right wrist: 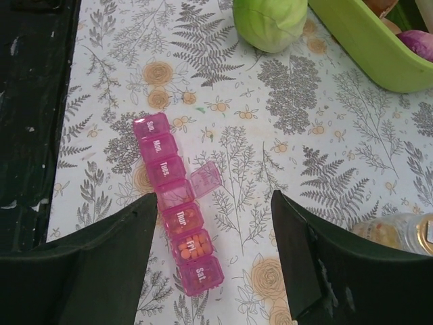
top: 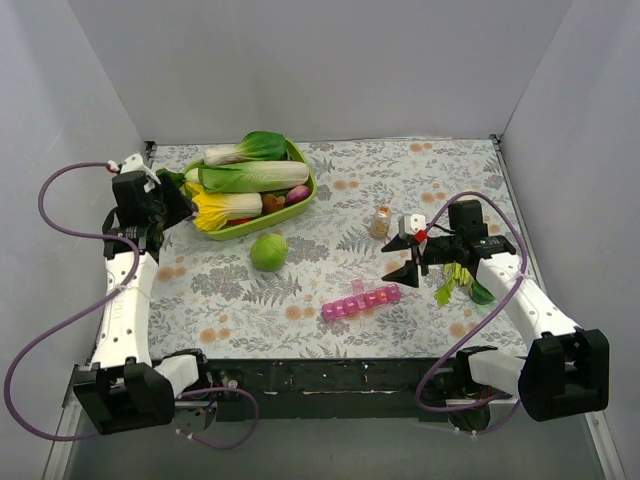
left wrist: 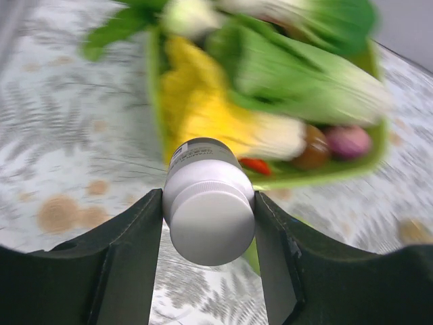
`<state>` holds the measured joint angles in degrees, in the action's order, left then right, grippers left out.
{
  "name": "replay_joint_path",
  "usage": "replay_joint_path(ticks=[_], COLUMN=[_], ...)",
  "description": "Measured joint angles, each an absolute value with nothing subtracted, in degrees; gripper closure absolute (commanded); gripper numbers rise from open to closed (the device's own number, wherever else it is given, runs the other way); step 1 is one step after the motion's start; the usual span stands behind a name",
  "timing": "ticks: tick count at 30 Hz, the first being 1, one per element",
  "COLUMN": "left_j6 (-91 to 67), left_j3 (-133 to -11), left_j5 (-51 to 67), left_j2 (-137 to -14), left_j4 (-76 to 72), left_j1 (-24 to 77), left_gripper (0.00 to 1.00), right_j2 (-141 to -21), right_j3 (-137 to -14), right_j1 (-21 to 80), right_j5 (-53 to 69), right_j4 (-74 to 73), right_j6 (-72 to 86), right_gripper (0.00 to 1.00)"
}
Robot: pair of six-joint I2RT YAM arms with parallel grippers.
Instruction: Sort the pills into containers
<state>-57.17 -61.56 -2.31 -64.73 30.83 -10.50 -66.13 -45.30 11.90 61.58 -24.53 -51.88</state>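
Gripping a white-capped bottle [left wrist: 210, 227] in my left fingers [left wrist: 135, 257], I hung my right fingers [right wrist: 108, 257], wide open and empty, above the pink pill box [right wrist: 166, 169], probably to steady it.

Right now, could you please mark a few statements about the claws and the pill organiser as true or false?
The left claw is shut on a white-capped bottle. True.
Every lid on the organiser is closed. False: one lid near the middle stands open.
The right claw grips the jar. False: it is open and empty near the organiser; the jar stands apart.
Orange pills show in the Thur. and Fri. compartments. True.
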Motion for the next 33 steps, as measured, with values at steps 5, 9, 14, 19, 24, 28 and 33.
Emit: replay_joint_path(ticks=[5, 9, 14, 19, 24, 28, 33], left_j6=[-57.5, -61.6, -67.2, -72.2, -77.8, -81.8, -85.4], left_j3=[-63.5, -63.0, -60.9, -59.9, -57.0, -54.3, -51.9], left_j5=[13.5, 22.4, 24.7, 21.8, 19.4, 17.3, 15.8], left_j2=[-63.0, -64.2, -68.2, -74.8, -78.5, -78.5, -78.1], left_j4=[30.6, 25.5, 16.1, 8.1, 0.7, -3.6, -7.9], left_j1=[0.6, 16.4, 34.8, 42.3, 44.3, 44.7, 44.7], left_gripper=[1.00, 1.00, 1.00, 1.00, 1.00, 1.00, 1.00], right_j2=[-67.6, -67.7, -67.2, -64.4, -63.7, -63.9, -64.2], right_j3=[-48.7, -54.8, -58.7, -56.3, -54.7, -52.7, -51.0], right_j1=[11.9, 13.2, 20.6, 27.5, 28.9, 30.1, 30.5], right_j5=[64.0, 64.8, 62.3, 50.2, 41.6, 38.6, 36.5], right_j4=[-32.4, -34.3, -30.4, -23.8, -19.2, -17.6, -16.5], right_j6=[-60.3, -61.5, -53.5, -41.9, -35.9, -32.7, -30.8], right_gripper=[0.14, 0.13, 0.13, 0.13, 0.15, 0.15, 0.16])
